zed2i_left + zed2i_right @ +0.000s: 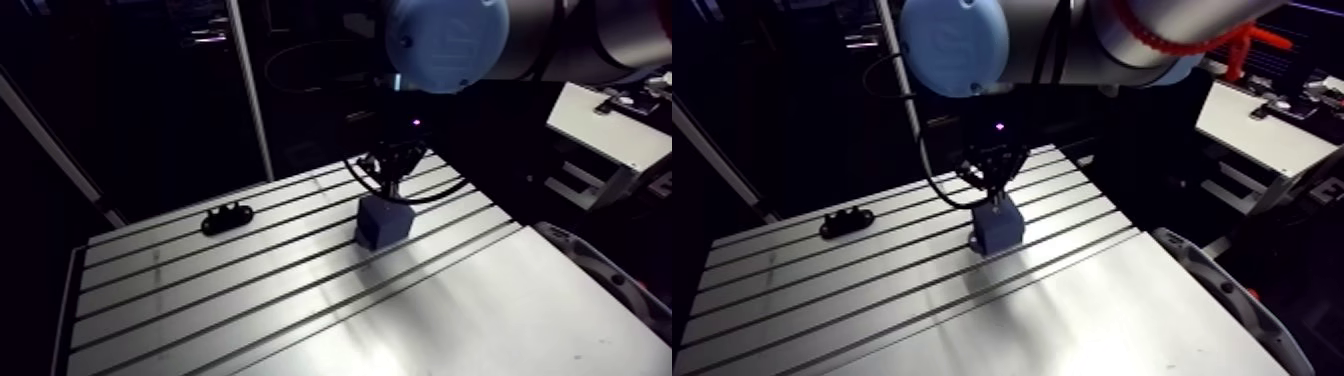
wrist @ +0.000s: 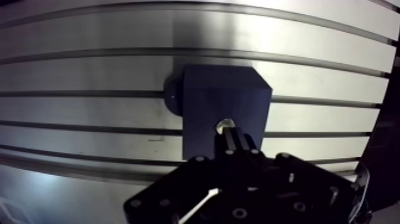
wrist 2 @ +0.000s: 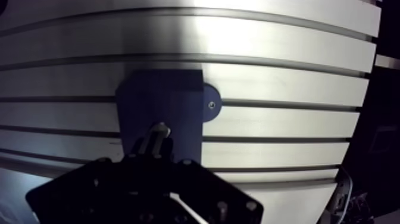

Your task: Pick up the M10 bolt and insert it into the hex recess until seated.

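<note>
As the tool hangs over the dark blue block on the slotted desk, its fingers pinch the M10 bolt upright, bright tip at the block's top face, seemingly aligned for the hex recess, hidden beneath.

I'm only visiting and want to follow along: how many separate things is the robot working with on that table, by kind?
Blue block: 1
Black part: 1
Bolt, held in the gripper over the block: 1
Total: 3
</note>
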